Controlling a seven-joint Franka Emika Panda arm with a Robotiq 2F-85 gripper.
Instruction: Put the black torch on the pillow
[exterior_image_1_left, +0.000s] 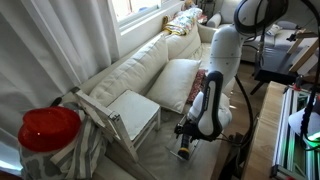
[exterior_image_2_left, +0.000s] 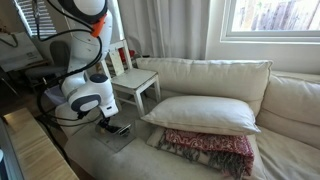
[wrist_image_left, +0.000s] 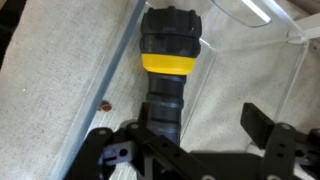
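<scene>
The black torch (wrist_image_left: 170, 45) has a yellow band below its head and lies in a clear plastic tray (wrist_image_left: 250, 15) on the sofa seat. My gripper (wrist_image_left: 205, 125) is open and low over the tray, with the torch's handle between the fingers, close to the left finger. In both exterior views the gripper (exterior_image_1_left: 188, 138) (exterior_image_2_left: 112, 125) hangs low over the tray, and the torch's end (exterior_image_1_left: 184, 152) shows below it. The cream-white pillow (exterior_image_1_left: 172, 82) (exterior_image_2_left: 200, 112) lies on the sofa seat, apart from the gripper.
A red-patterned blanket (exterior_image_2_left: 212, 150) lies under the pillow's front edge. A white wooden chair (exterior_image_1_left: 132, 115) (exterior_image_2_left: 135, 85) stands on the sofa seat. A red round object (exterior_image_1_left: 48, 128) sits on striped cloth in the foreground. Sofa back cushions (exterior_image_2_left: 210, 75) rise behind the pillow.
</scene>
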